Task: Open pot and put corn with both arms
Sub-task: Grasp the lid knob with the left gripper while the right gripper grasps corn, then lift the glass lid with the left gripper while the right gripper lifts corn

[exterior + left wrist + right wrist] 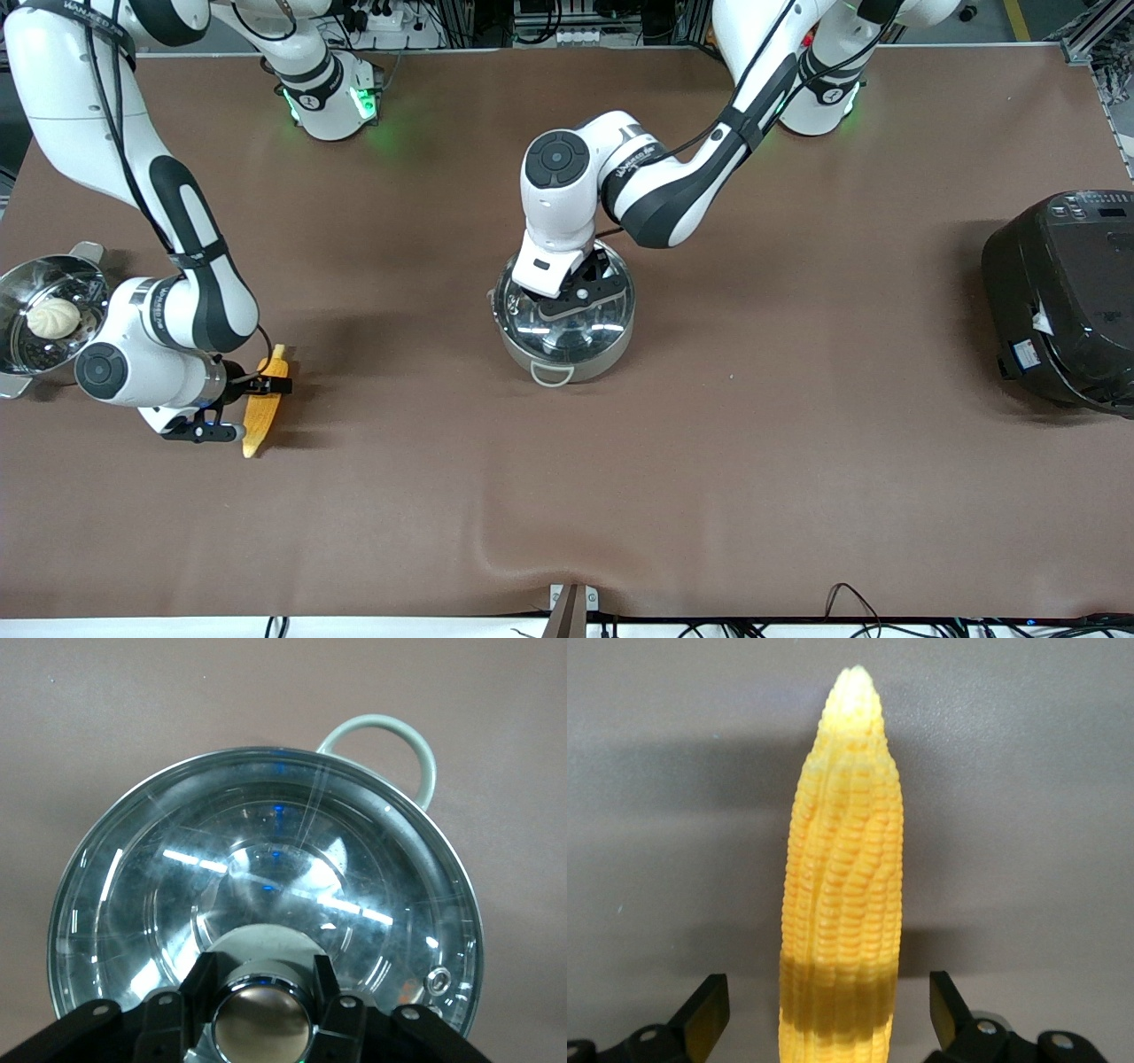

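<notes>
Fingers of the left gripper (262, 992) are clenching the lid's knob (262, 1020) on the pot (563, 341), ready for lifting. Toward the right arm's end of the table, the right gripper (828, 1014) is straddling the corn (842, 904), released, lining up a grasp.

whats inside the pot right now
Through the glass lid the pot looks empty, just shiny steel. The left gripper at the knob hides part of it.

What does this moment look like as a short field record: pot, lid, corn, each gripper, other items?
pot: mid-table, lid on
lid knob: between the left gripper's fingers
left gripper: at the knob, fingers either side, lid not lifted
corn: lying on the table toward the right arm's end
right gripper: open, fingers straddling the corn with gaps both sides
steamer pot with bun: at the right arm's end
black cooker: at the left arm's end
</notes>
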